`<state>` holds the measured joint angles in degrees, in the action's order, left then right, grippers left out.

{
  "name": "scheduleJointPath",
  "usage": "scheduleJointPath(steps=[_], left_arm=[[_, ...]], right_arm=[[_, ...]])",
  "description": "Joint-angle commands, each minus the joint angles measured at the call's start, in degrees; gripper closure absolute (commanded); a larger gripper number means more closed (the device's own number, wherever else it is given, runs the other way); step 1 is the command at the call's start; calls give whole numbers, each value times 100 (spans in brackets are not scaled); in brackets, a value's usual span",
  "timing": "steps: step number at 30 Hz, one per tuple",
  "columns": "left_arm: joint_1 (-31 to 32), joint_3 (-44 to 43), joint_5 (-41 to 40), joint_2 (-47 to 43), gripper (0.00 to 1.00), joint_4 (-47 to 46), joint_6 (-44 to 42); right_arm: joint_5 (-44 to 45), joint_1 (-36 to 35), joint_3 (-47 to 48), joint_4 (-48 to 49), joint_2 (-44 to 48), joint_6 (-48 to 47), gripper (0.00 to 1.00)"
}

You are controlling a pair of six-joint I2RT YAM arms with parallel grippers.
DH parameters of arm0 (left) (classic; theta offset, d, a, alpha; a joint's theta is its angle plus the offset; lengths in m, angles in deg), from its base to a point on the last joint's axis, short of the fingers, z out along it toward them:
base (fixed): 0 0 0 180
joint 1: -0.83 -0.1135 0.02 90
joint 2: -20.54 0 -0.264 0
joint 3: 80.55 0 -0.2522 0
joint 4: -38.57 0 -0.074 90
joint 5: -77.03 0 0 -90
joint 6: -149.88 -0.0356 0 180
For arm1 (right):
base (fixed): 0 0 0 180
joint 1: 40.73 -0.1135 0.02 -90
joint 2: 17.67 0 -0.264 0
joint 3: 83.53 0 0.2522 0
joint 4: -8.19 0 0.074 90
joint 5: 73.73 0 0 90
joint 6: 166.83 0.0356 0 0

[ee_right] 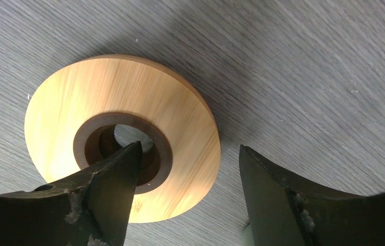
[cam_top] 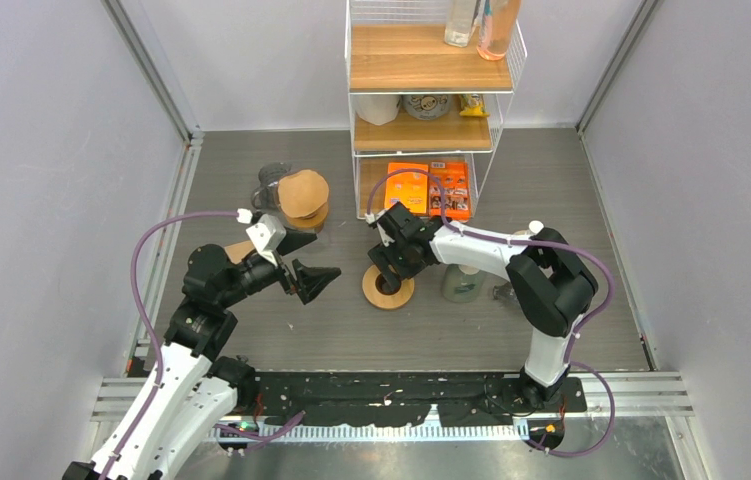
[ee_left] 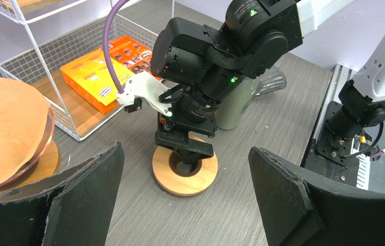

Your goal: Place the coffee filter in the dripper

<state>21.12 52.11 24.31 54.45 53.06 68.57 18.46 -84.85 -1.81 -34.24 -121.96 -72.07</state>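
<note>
A brown paper coffee filter (cam_top: pixel 303 190) lies over a glass dripper on a wooden collar at the back left, and it also shows in the left wrist view (ee_left: pixel 5 133). A wooden ring (cam_top: pixel 388 292) with a centre hole lies flat mid-table. My right gripper (cam_top: pixel 388 272) is open over the ring (ee_right: pixel 123 92), one finger tip (ee_right: pixel 113 174) in the hole and the other outside the rim. My left gripper (cam_top: pixel 323 283) is open and empty, left of the ring (ee_left: pixel 185 174) and in front of the filter. Its jaws stand wide apart in its wrist view (ee_left: pixel 185 148).
A wire shelf (cam_top: pixel 429 110) stands at the back, with orange boxes (cam_top: pixel 429 190) on its lowest level. A pale green bottle (cam_top: pixel 463 283) and a clear glass item (cam_top: pixel 504 292) stand right of the ring. A dark cup (cam_top: pixel 269 185) stands beside the dripper.
</note>
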Motion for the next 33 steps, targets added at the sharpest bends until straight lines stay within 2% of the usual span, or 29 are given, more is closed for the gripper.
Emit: scheduleJointPath(steps=[1, 5, 9, 11, 13, 21, 27, 33], left_arm=[[18, -33, -58, -5, 0, -113, -48], [18, -33, -236, -49, 0, -86, -69], [18, -25, -276, -69, 0, -91, -78], [18, -33, -291, -62, 1, -89, -78], [18, -37, -308, -67, 0, 14, -69], [18, -101, -389, 0, 0, 69, 15], [19, -354, -984, 155, 0, 236, 460], [18, -727, -558, 680, 0, 254, 1020]], right_arm=[[-131, 40, 16, 281, -38, 109, 27], [-133, 65, -22, 334, -13, 174, 31], [-132, 69, -94, 387, 104, 218, 43], [-132, 71, -123, 392, 192, 219, 52], [-136, 70, -154, 398, 300, 234, 55], [-400, 72, -154, 206, 1066, 437, 61], [-263, 77, 117, -311, 1662, 830, 63], [-331, 129, 384, -733, 1972, 1283, 64]])
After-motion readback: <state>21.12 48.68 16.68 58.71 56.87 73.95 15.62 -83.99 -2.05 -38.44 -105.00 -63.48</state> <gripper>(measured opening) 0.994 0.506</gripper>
